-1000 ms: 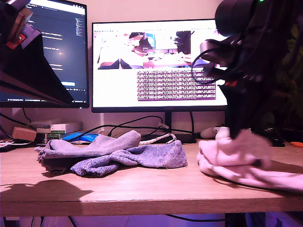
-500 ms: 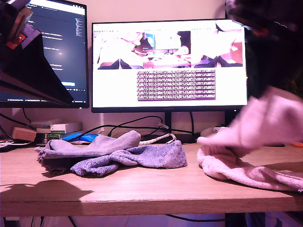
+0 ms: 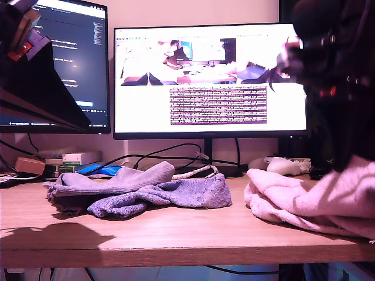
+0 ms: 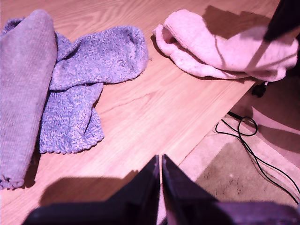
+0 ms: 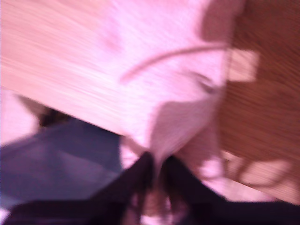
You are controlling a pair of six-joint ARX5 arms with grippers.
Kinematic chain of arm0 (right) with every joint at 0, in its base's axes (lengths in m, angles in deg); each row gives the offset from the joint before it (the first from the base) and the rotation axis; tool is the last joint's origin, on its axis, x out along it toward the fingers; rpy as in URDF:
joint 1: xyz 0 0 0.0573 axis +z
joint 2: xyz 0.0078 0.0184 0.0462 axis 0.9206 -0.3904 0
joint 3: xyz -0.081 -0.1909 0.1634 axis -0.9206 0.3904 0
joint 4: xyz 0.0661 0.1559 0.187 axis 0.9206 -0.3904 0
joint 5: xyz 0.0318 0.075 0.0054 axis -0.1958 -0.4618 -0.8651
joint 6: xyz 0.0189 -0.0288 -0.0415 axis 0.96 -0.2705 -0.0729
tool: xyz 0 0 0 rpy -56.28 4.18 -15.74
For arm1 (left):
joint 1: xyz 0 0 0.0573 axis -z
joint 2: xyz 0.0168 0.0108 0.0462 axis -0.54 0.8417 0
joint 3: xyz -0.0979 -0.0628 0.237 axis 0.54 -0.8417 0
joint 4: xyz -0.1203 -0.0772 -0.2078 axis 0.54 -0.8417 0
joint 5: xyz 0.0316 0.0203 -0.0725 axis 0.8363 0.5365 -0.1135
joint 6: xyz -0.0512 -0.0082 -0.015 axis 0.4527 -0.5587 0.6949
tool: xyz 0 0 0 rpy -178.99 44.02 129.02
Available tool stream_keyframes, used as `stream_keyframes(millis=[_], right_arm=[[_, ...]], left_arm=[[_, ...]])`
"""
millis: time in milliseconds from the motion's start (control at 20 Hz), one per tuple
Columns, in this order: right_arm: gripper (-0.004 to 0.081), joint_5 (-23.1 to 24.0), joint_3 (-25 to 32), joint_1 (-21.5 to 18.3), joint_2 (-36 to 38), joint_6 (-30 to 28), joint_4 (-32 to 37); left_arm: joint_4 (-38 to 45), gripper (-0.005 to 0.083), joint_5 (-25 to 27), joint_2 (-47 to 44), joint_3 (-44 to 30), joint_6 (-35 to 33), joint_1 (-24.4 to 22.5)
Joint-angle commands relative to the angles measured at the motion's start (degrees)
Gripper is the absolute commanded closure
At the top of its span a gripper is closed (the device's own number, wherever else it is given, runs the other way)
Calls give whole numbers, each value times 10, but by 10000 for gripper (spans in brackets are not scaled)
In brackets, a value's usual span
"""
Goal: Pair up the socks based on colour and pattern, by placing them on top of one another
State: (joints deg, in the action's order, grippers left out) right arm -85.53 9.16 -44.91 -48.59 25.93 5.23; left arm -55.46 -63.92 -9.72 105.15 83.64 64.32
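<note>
Two pink socks lie at the exterior view's right; my second gripper pinches the upper one. My first gripper hovers with jaws together. Risk: a corner pinch may slip, dropping it misaligned.

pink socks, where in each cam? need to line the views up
Exterior view: the pink socks are heaped on the table at the exterior view's right, under the dark arm.
First wrist view: the pink socks lie on the table edge, beyond the blue-purple knit sock.
Second wrist view: blurred pink fabric runs into my second gripper.
Shared landmark: the wooden table edge.
</note>
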Motion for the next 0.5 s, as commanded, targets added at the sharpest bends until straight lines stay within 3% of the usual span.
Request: stream_keyframes(millis=[0, 100, 250, 350, 450], right_arm=[[396, 25, 10, -3, 3, -5, -5], [397, 48, 4, -3, 5, -5, -9], [406, 43, -23, -3, 5, -15, -18], [511, 43, -37, -3, 5, -26, -9], [684, 35, -37, -3, 5, -26, 23]], left_arm=[[4, 793, -1, 2, -7, -2, 1], [4, 793, -1, 2, -7, -2, 1], [4, 793, -1, 2, -7, -3, 1], [4, 793, -1, 2, -7, -3, 1], [5, 793, 0, 2, -7, -3, 1]])
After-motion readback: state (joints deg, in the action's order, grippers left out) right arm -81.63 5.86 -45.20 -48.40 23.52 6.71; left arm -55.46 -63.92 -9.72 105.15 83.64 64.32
